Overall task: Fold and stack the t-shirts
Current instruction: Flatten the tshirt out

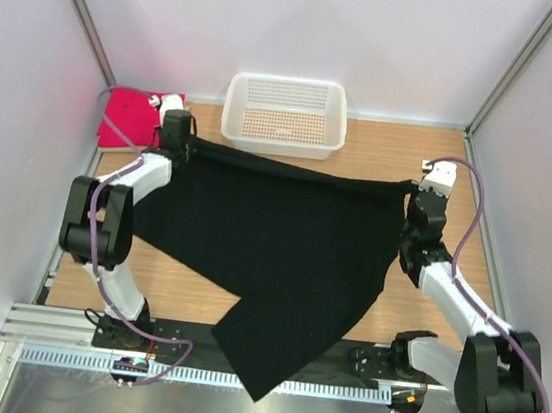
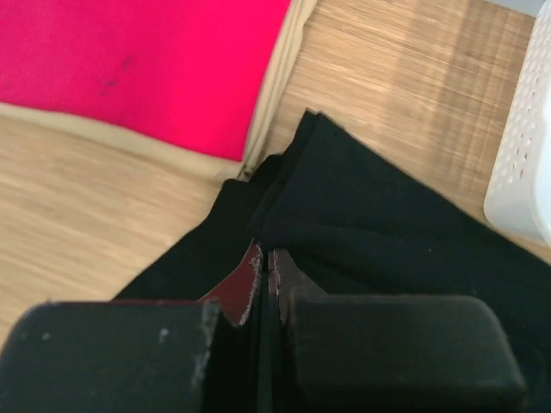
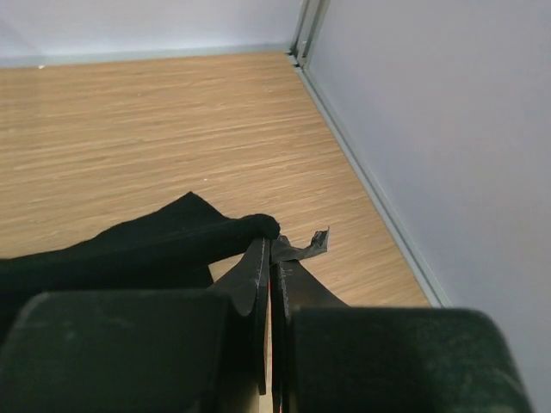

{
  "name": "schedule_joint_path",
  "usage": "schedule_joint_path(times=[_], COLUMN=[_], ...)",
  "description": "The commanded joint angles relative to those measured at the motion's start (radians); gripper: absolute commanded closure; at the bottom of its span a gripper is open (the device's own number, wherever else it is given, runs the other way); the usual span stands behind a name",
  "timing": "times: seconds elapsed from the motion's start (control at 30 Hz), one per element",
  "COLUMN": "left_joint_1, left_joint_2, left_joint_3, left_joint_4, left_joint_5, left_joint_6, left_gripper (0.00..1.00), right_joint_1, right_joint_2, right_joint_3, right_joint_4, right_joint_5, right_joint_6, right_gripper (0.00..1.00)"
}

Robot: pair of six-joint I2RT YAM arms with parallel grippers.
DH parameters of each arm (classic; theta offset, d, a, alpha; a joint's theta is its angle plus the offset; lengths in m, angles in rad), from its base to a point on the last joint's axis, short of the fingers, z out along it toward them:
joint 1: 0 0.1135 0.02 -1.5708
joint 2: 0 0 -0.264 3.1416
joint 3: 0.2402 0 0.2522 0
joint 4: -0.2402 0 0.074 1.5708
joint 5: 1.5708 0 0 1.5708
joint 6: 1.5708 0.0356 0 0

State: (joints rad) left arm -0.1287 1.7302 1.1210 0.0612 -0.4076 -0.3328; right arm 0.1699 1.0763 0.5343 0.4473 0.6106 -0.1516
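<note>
From above I can't make out the fingertips of the left gripper (image 1: pixel 185 143); its own wrist covers them where it meets the black t-shirt (image 1: pixel 281 247). Just beyond that tool, the pink-red t-shirt (image 1: pixel 129 116) sits partly behind the wrist, and in the left wrist view it runs off the top and left edges. The beige t-shirt (image 2: pixel 277 90) under it shows only as a thin rim. To that tool's right, the white mesh basket (image 2: pixel 523 146) is cut by the frame edge. Just past the tips of the right gripper (image 3: pixel 269 254) a small grey scrap (image 3: pixel 308 245) sticks out; I can't tell what it is. In the wrist views, both grippers' near bodies are blurred.
</note>
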Motion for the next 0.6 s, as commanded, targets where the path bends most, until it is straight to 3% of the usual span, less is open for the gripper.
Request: schedule_joint_path(times=[0.0,0.17,0.57], left_joint_1=[0.003,0.004,0.031], left_joint_2=[0.044,0.097,0.258], left_joint_3=[0.109,0.186,0.397], left_joint_4=[0.003,-0.035,-0.113], left_joint_5=[-0.005,-0.013,0.023], left_joint_6=[-0.029,-0.022,0.084], left_gripper=[1.0,1.0,1.0], right_joint_1=[-0.004,-0.003,0.006], right_joint_2=[0.092,0.136,-0.021], right_joint_3=[0.085,0.17,0.245], right_joint_4=[0.139,0.035,-0.422], right_joint_5=[-0.018,-0.06,-0.146], right_joint_6=[0.01,0.04,0.222], right_gripper=[0.99,0.99,0.99])
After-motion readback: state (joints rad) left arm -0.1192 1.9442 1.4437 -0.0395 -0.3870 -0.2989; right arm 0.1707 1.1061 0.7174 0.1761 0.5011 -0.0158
